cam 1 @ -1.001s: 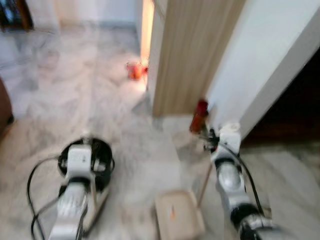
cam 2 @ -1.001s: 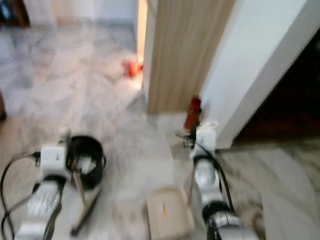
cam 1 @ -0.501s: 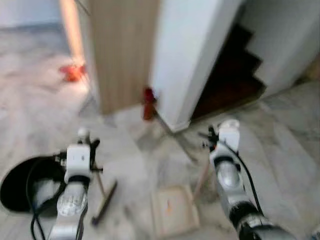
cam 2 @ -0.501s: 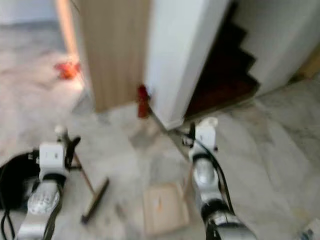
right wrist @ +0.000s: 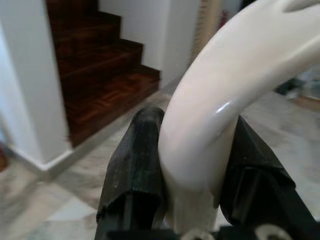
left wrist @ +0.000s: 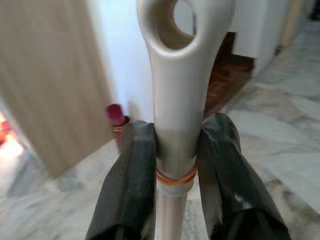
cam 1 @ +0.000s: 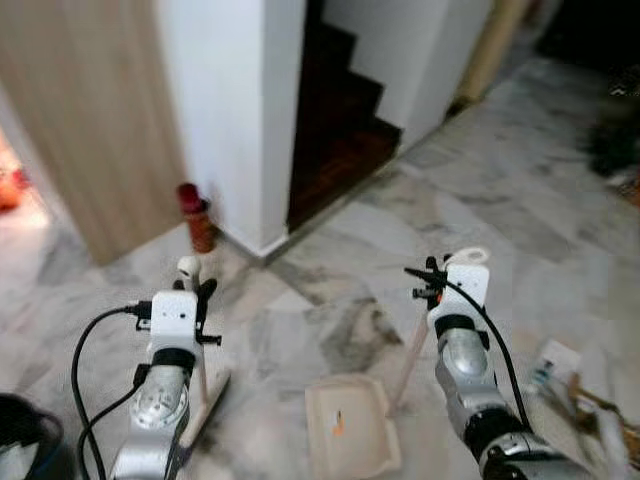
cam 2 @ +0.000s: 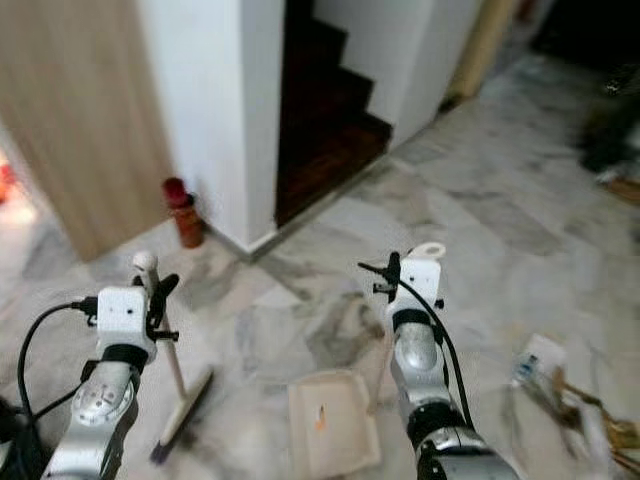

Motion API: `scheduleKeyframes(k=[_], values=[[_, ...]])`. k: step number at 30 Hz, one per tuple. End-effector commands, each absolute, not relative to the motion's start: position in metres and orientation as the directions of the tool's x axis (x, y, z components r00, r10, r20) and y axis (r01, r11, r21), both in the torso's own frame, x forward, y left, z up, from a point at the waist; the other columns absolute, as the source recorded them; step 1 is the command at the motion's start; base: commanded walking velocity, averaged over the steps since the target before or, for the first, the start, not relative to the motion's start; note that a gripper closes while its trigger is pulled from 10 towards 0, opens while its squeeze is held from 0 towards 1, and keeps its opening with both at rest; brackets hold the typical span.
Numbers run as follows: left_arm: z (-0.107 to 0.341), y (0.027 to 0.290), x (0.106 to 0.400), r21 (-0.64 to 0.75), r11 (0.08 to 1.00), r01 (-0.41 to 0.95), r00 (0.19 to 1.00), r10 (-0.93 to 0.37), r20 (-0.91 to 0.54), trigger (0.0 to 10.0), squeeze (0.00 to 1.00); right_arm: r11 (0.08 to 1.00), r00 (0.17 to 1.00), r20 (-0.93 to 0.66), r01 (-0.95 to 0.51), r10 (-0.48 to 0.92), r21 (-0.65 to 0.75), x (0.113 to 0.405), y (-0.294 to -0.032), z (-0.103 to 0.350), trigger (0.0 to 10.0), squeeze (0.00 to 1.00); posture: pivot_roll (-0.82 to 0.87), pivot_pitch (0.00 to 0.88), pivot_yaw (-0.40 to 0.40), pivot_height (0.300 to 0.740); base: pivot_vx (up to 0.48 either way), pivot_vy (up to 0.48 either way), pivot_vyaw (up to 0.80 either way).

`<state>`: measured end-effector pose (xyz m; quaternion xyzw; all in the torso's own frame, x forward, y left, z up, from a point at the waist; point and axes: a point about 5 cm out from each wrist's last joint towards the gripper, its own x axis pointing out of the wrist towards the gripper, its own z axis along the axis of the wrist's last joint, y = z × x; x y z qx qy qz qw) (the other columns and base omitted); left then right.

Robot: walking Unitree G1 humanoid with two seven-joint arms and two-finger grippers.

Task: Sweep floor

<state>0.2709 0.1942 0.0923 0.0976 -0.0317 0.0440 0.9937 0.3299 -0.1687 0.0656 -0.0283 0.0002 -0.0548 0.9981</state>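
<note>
Left gripper (left wrist: 175, 165): clamped on broom handle (left wrist: 177, 100).
Right gripper (right wrist: 195, 165): clamped on dustpan handle (right wrist: 215, 105).
Ahead: red bottle (cam 1: 196, 215) beside white wall corner (cam 1: 245, 130); wooden stairs (cam 1: 335, 110).
Right: litter (cam 2: 560, 390).

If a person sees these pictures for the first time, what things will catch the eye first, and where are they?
The two silver arms stand out first: the left gripper is shut on a broom handle, the right gripper on the cream handle of a dustpan that rests on the marble floor between them. Beyond, dark wooden stairs rise behind a white wall, with a red bottle at its foot.
</note>
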Motion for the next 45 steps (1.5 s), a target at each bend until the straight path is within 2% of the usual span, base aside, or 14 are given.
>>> scheduleKeyframes(k=[1, 13, 30, 45], values=[[0.1, 0.193, 0.275, 0.191, 0.977, -0.091, 0.991, 0.07, 0.11, 10.0, 0.0, 0.992, 0.993, 0.039, 0.114, -0.112, -0.059, 0.334, -0.17, 0.074, 10.0, 0.0, 0.04, 0.037, -0.083, 0.74, 0.0, 0.0, -0.8], [0.106, 0.189, 0.29, 0.189, 0.98, -0.064, 0.991, 0.04, 0.127, 10.0, 0.0, 0.992, 0.992, 0.055, 0.119, -0.116, -0.053, 0.336, -0.17, 0.077, 10.0, 0.0, 0.03, 0.0, -0.073, 0.74, 0.0, 0.0, -0.8], [0.104, 0.186, 0.292, 0.177, 0.982, -0.058, 0.991, 0.035, 0.127, 10.0, 0.0, 0.991, 0.991, 0.06, 0.123, -0.12, -0.047, 0.335, -0.172, 0.077, 10.0, 0.0, 0.03, 0.024, -0.079, 0.74, 0.0, 0.0, -0.78], [0.102, 0.187, 0.293, 0.204, 0.976, -0.075, 0.991, 0.051, 0.12, 10.0, 0.0, 0.993, 0.992, 0.077, 0.103, -0.099, -0.055, 0.335, -0.169, 0.079, 10.0, 0.0, 0.03, 0.047, -0.082, 0.74, 0.0, 0.0, 0.0]])
